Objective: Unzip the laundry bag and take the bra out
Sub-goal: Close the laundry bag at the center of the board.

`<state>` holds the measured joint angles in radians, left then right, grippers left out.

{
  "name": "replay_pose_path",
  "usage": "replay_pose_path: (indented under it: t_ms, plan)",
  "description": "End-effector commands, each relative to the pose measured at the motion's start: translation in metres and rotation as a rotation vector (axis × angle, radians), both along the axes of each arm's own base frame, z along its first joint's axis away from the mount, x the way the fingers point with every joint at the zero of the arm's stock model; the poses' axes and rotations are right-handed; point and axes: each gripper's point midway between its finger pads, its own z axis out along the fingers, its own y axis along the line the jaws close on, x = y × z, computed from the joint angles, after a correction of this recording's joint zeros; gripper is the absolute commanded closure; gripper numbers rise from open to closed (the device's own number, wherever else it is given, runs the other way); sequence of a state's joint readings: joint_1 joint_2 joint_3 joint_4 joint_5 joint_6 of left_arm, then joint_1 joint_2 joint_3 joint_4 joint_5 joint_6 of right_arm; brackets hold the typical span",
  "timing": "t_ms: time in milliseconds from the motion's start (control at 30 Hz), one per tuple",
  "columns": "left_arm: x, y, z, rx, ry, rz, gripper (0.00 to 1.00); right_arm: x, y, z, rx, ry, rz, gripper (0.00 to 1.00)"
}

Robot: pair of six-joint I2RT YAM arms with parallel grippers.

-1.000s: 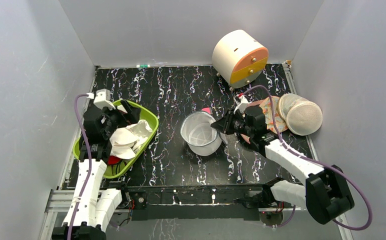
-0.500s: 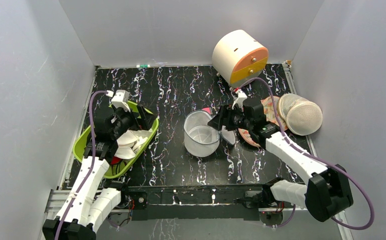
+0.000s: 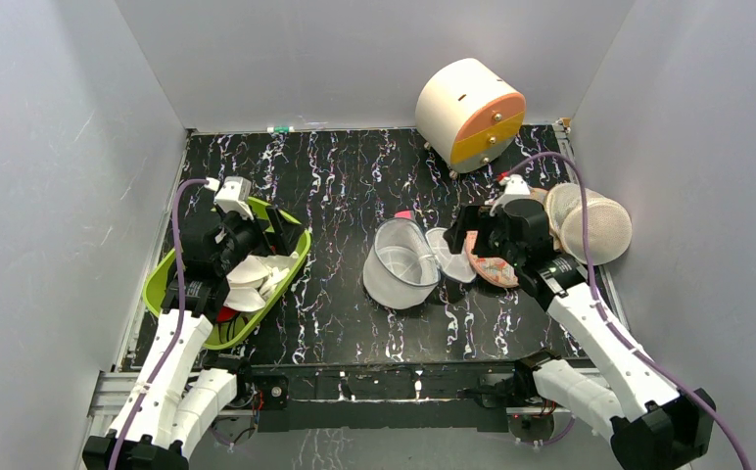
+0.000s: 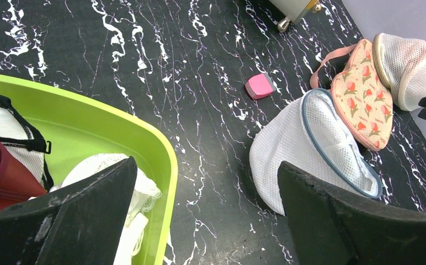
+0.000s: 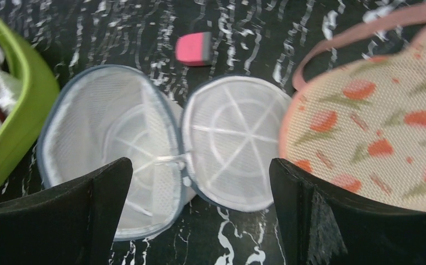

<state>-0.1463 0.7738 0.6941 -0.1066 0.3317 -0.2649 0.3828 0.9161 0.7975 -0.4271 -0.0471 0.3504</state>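
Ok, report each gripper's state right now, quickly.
Left gripper: open, fingers spread wide, holding nothing.
Right gripper: open, fingers spread wide, holding nothing.

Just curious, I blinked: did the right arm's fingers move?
Yes. The right fingers drew back rightward, away from the pink block, toward the domed mesh bag.

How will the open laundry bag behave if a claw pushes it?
The laundry bag likely slides or tips easily: thin mesh, apparently empty. Visible ribs and rim suggest it holds its shape, though the open lid may flap.
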Motion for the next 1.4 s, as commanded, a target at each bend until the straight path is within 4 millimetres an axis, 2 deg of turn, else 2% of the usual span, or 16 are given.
replay_pose_path:
  t_ms: [0, 100, 267, 400, 467, 567, 767, 833, 933, 967, 1067, 1200, 1367]
  plan:
    - [-0.001, -0.005, 0.018, -0.008, -0.04, -0.035, 0.02, 0.0, -0.041, -0.02, -0.02, 0.048, -0.216, 0.08]
    - [-0.001, -0.006, 0.019, -0.008, -0.041, -0.036, 0.02, -0.006, -0.042, -0.036, 0.047, 0.126, -0.248, 0.15]
    - [-0.002, -0.005, 0.022, -0.01, -0.053, -0.035, 0.02, -0.02, -0.047, -0.076, 0.26, 0.315, -0.408, 0.18]
    - [-0.002, -0.005, 0.022, -0.009, -0.056, -0.034, 0.02, -0.024, -0.047, -0.099, 0.461, 0.356, -0.474, 0.18]
    - [-0.002, -0.006, 0.022, -0.013, -0.053, -0.038, 0.02, -0.021, -0.037, -0.096, 0.568, 0.321, -0.44, 0.15]
    - [-0.002, -0.007, 0.021, -0.016, -0.05, -0.046, 0.02, -0.024, -0.02, -0.105, 0.699, 0.313, -0.374, 0.12]
    - [-0.001, -0.01, 0.018, -0.021, -0.034, -0.059, 0.02, -0.022, -0.011, -0.128, 0.787, 0.391, -0.406, 0.12]
    - [-0.001, -0.011, 0.016, -0.023, -0.029, -0.061, 0.02, -0.018, -0.009, -0.128, 0.824, 0.379, -0.416, 0.13]
    - [0.0, -0.01, 0.015, -0.022, -0.025, -0.057, 0.02, -0.009, -0.009, -0.12, 0.892, 0.32, -0.437, 0.18]
    - [0.0, -0.01, 0.015, -0.021, -0.025, -0.056, 0.02, -0.008, -0.01, -0.12, 0.896, 0.316, -0.456, 0.24]
    - [0.001, -0.009, 0.013, -0.018, -0.02, -0.05, 0.02, -0.001, -0.009, -0.114, 0.916, 0.286, -0.471, 0.32]
    - [0.002, -0.01, 0.011, -0.018, -0.01, -0.052, 0.02, 0.004, 0.004, -0.109, 0.906, 0.284, -0.461, 0.46]
    - [0.002, -0.01, 0.01, -0.023, -0.008, -0.053, 0.02, 0.004, 0.014, -0.106, 0.893, 0.261, -0.446, 0.73]
